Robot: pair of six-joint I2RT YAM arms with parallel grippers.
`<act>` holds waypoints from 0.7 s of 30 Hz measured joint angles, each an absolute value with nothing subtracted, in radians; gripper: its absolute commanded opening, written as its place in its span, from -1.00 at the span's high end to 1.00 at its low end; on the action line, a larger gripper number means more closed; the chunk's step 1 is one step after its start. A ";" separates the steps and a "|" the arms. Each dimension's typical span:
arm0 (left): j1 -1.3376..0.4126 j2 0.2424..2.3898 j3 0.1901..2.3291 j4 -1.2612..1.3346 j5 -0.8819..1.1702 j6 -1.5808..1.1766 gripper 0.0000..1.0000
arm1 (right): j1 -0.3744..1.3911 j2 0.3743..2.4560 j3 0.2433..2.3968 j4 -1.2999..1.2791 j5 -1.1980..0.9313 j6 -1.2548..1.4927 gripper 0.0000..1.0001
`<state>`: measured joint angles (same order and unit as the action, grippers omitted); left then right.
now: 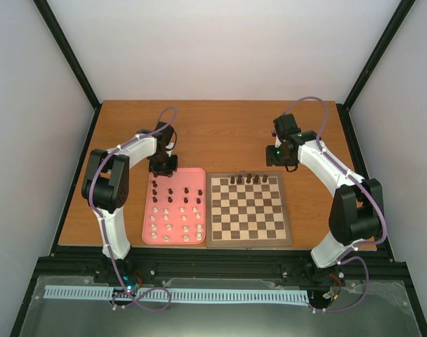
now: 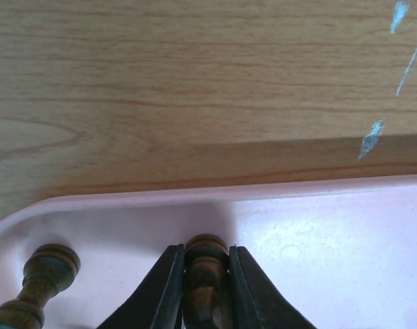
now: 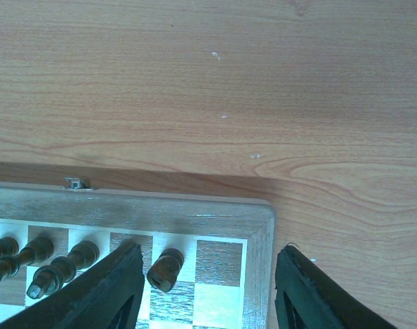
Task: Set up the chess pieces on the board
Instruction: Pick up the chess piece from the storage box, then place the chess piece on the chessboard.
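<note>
Top external view shows the big flat wooden table (image 1: 220, 126) with wavy grain lines. On it lies the square wooden checkered board (image 1: 247, 242), dark and light. Just beside it, on the left, is the smooth pink tray (image 1: 192, 175) with round corners.

Left wrist view, up close, shows what the top one cannot. The left gripper (image 2: 206, 252) is squeezed shut on a dark brown knob-topped piece (image 2: 204, 291) near the tray's far rim. A second dark piece (image 2: 40, 281) stands beside it.

Right wrist view shows the right gripper (image 3: 210, 248) spread wide, holding nothing, near the board's far right corner.

Tiny dark brown chess pieces (image 1: 250, 180) stand along the board's far row. More dark ones and cream-white chess pieces (image 1: 173, 223) stand in rows in the tray.

Only the right wrist view shows a small grey clasp (image 3: 74, 183) on the board's far edge.
</note>
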<state>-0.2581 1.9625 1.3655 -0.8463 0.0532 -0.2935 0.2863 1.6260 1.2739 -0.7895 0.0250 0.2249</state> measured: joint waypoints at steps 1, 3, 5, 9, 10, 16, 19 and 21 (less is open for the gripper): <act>-0.258 1.963 1.365 -0.847 0.053 -0.294 0.84 | 0.286 1.626 1.274 -0.790 0.025 0.225 -0.04; -0.258 1.963 1.367 -0.850 0.053 -0.293 0.85 | 0.286 1.626 1.274 -0.789 0.025 0.225 -0.04; -0.258 1.963 1.376 -0.873 0.054 -0.291 0.86 | 0.286 1.626 1.274 -0.789 0.025 0.225 -0.04; -0.272 1.956 1.411 -0.920 0.064 -0.286 0.85 | 0.286 1.627 1.274 -0.789 0.025 0.224 -0.04; -0.278 1.948 1.420 -0.931 0.069 -0.284 0.85 | 0.286 1.628 1.274 -0.789 0.025 0.224 -0.04; -0.378 1.905 1.515 -1.006 0.094 -0.284 0.84 | 0.284 1.632 1.274 -0.790 0.025 0.218 -0.04; -0.458 1.911 1.590 -1.027 0.106 -0.285 0.84 | 0.278 1.632 1.274 -0.790 0.025 0.214 -0.04; -0.507 1.929 1.652 -1.042 0.117 -0.289 0.84 | 0.270 1.633 1.275 -0.790 0.025 0.210 -0.04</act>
<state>-0.5068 1.9289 1.6524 -1.0424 0.1169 -0.2893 0.2703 1.6333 1.2747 -0.7898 0.0254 0.2096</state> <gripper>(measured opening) 0.186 0.521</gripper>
